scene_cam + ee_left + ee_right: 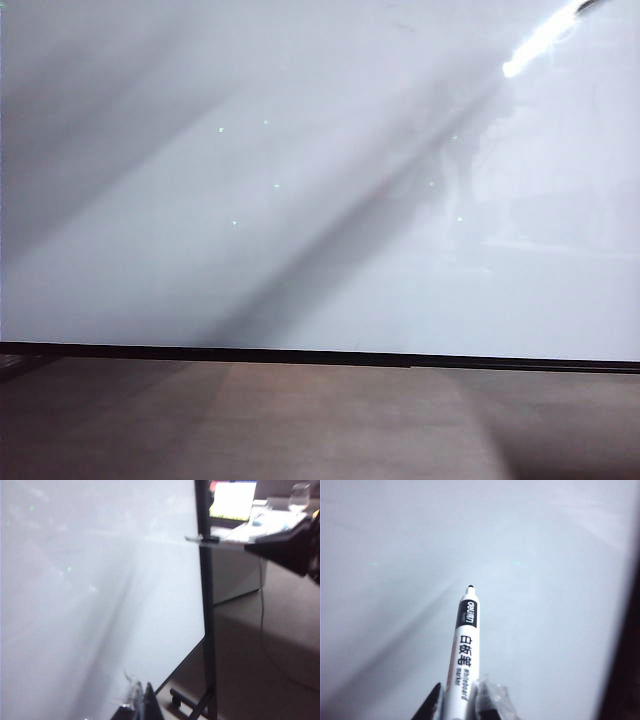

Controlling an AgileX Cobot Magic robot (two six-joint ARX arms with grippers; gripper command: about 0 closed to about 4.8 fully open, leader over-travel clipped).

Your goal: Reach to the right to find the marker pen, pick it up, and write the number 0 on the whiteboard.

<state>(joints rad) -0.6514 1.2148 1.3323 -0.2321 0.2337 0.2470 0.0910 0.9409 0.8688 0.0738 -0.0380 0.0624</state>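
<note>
One pen (465,650) clamped in right gripper (462,700), tip just ahead toward blank whiteboard (545,605); left gripper (137,705) near whiteboard edge, its grip state unreadable.

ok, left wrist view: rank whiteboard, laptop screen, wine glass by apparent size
1. whiteboard, fills most of the frame.
2. laptop screen, small and lit, in the background.
3. wine glass, smallest.
Board is far nearer the camera, so this is apparent size only.
</note>
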